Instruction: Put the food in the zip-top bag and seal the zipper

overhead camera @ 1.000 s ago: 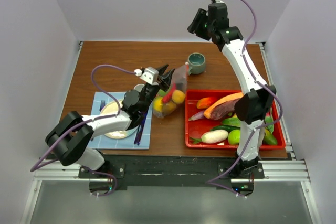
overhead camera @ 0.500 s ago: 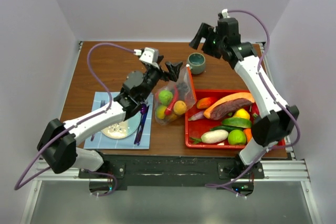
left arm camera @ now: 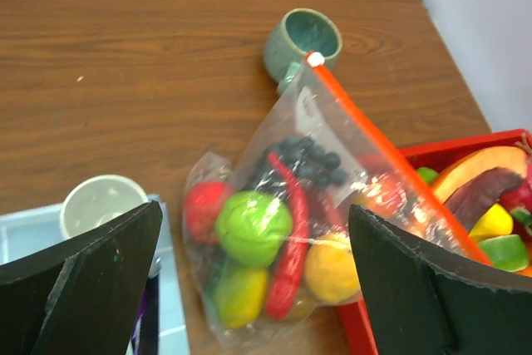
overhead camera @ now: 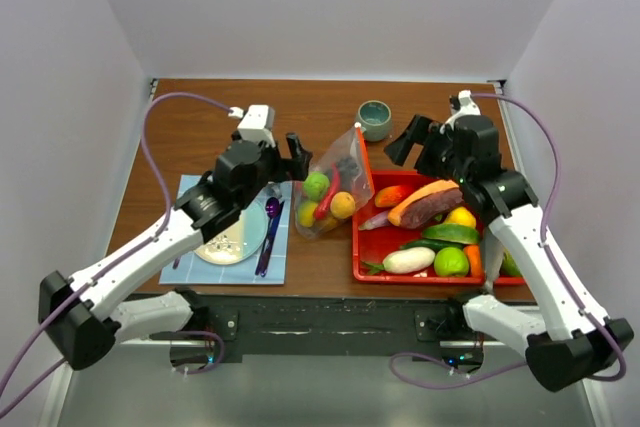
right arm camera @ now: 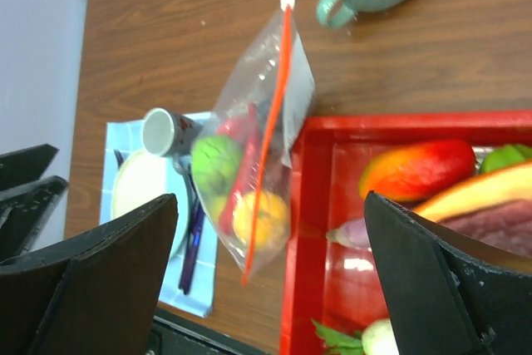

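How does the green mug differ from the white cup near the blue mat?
The green mug is dark teal, the white cup pale. The mug has a handle; no handle shows on the cup. The mug stands on the bare table, the cup at a corner of the blue mat. Both stand upright.

The left arm (overhead camera: pixel 140 252) stretches from the near edge of the desk (overhead camera: pixel 200 107) toward its middle. The left claw (overhead camera: pixel 297 152) hangs above the surface, fingers spread wide and empty. The right arm (overhead camera: pixel 530 237) folds at its elbow over the right side, and the right claw (overhead camera: pixel 408 150) also gapes, holding nothing.
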`<control>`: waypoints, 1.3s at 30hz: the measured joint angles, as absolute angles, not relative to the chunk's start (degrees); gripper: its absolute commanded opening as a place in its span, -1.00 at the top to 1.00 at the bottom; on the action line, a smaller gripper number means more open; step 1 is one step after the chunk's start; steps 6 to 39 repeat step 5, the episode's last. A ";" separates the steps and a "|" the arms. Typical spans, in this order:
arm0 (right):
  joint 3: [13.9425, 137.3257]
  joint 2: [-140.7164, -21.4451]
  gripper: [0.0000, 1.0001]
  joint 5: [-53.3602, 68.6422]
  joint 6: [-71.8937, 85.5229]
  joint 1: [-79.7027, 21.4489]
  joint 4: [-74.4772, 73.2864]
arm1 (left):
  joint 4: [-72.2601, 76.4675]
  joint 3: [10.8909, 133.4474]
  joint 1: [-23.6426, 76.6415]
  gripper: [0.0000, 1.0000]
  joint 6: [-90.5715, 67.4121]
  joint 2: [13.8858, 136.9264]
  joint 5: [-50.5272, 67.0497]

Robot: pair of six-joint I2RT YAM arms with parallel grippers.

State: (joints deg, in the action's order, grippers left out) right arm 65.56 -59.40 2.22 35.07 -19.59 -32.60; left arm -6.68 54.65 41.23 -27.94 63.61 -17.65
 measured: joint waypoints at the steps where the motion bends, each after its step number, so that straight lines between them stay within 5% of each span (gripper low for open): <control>1: 64.64 -58.54 -0.97 2.07 35.03 -19.59 -32.80 | -7.27 53.45 41.12 -1.00 -27.94 62.28 -17.85; 39: 62.19 -55.77 -0.97 0.97 34.83 -19.59 -33.52 | -8.40 52.58 40.88 -1.00 -27.92 60.42 -18.26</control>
